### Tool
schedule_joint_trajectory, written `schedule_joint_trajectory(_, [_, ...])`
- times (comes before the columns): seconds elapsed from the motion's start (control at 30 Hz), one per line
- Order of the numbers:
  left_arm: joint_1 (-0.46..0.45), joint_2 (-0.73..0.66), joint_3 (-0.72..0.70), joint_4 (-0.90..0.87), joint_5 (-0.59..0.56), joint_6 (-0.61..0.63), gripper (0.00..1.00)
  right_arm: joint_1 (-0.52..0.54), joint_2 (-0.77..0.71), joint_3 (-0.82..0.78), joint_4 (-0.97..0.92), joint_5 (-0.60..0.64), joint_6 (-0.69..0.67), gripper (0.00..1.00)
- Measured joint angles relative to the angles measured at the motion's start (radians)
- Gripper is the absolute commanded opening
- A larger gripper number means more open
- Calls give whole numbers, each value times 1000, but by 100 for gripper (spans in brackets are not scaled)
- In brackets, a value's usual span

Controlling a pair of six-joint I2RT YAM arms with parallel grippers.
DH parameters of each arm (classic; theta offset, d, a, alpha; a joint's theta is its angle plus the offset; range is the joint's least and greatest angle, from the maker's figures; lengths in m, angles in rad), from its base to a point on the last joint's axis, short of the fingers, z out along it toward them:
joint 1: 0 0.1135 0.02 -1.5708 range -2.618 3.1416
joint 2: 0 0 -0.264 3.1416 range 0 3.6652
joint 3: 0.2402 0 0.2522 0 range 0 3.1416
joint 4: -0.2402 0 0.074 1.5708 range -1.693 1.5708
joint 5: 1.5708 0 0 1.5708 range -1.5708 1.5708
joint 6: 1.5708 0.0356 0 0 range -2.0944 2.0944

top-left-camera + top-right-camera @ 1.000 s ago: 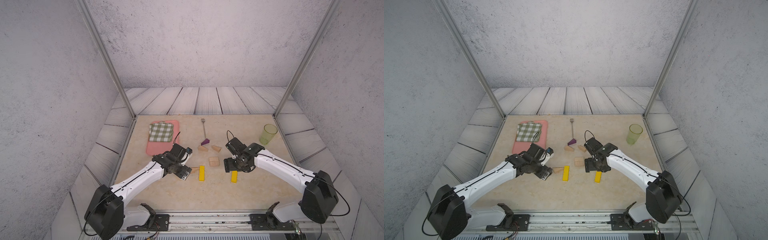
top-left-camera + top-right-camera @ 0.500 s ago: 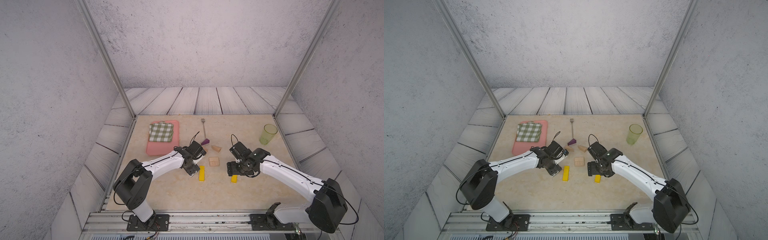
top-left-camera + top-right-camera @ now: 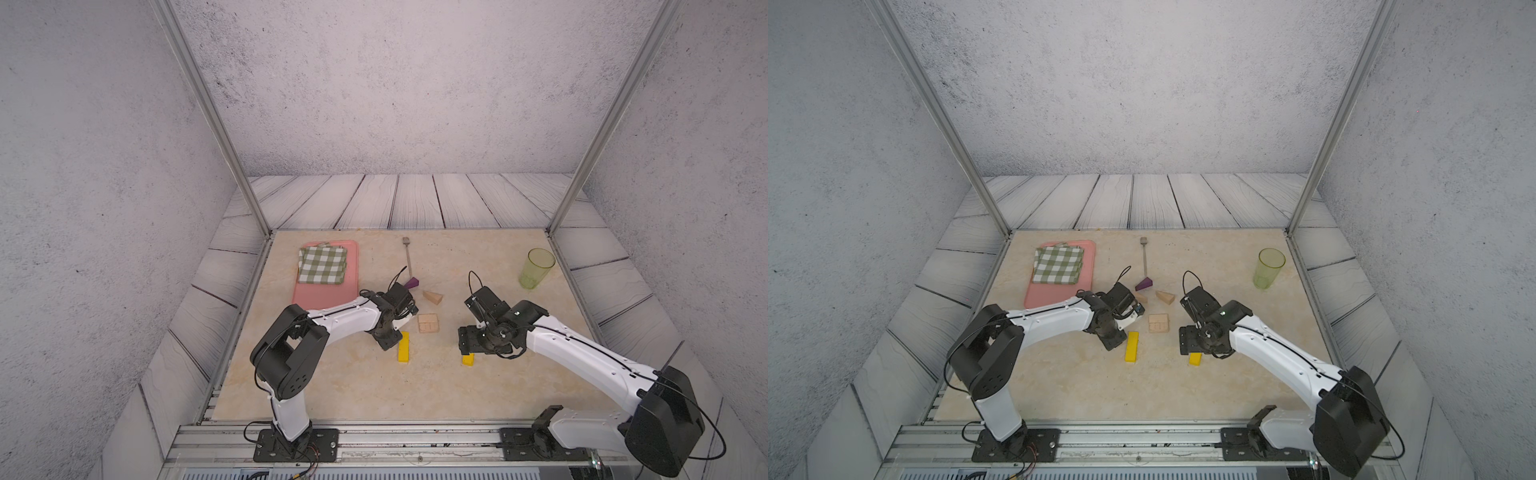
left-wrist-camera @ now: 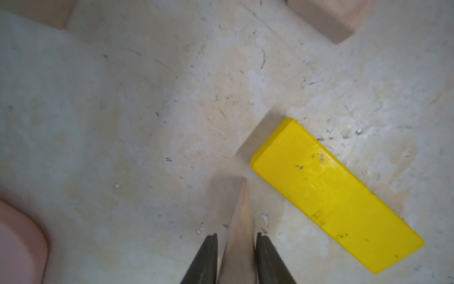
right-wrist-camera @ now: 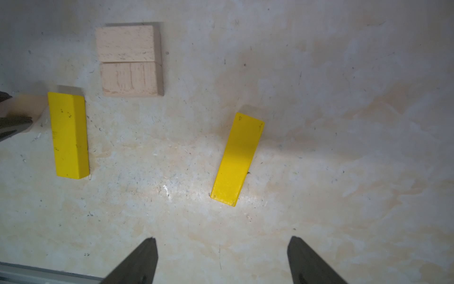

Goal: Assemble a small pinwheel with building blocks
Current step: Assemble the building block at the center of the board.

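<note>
Pinching pale wedge (image 4: 239,209) in left hand (image 4: 237,236), near middle of tabletop (image 4: 147,98), just beside yellow bar (image 4: 336,194). Right hand (image 5: 222,242) spread above second yellow bar (image 5: 237,159). Risk of slipping off tapered faces, nudging bar.

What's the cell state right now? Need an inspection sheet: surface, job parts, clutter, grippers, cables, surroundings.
Surface: beige tabletop, scuffed and specked, no spills seen.
Job's things: two pale-wood rectangles side by side as a square; yellow bar near them; purple wedge at the fork's near end; loose wood wedge; pinwheel not assembled.
Clutter: fork; checked cloth on pink tray; green cup.
Grippers: left gripper shut on gripped wedge; right gripper open, empty, over second yellow bar.
Cables: wrist cable loops, clear of blocks.
Surroundings: grey walls, metal posts.
</note>
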Motion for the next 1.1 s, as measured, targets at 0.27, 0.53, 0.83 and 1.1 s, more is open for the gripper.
schedule_joint_trajectory(0.27, [0, 63, 85, 7, 6, -5, 13, -13, -19, -28, 0, -4, 4, 87])
schedule_joint_trajectory(0.53, [-8, 90, 126, 3, 75, -6, 6, -39, -51, -52, -3, -11, 7, 87])
schedule_joint_trajectory(0.83, [-67, 82, 115, 5, 112, -14, 4, -50, -51, -58, -1, -18, 7, 87])
schedule_joint_trajectory(1.1, [-74, 78, 111, 4, 99, -38, 6, -51, -53, -71, 0, -19, 8, 87])
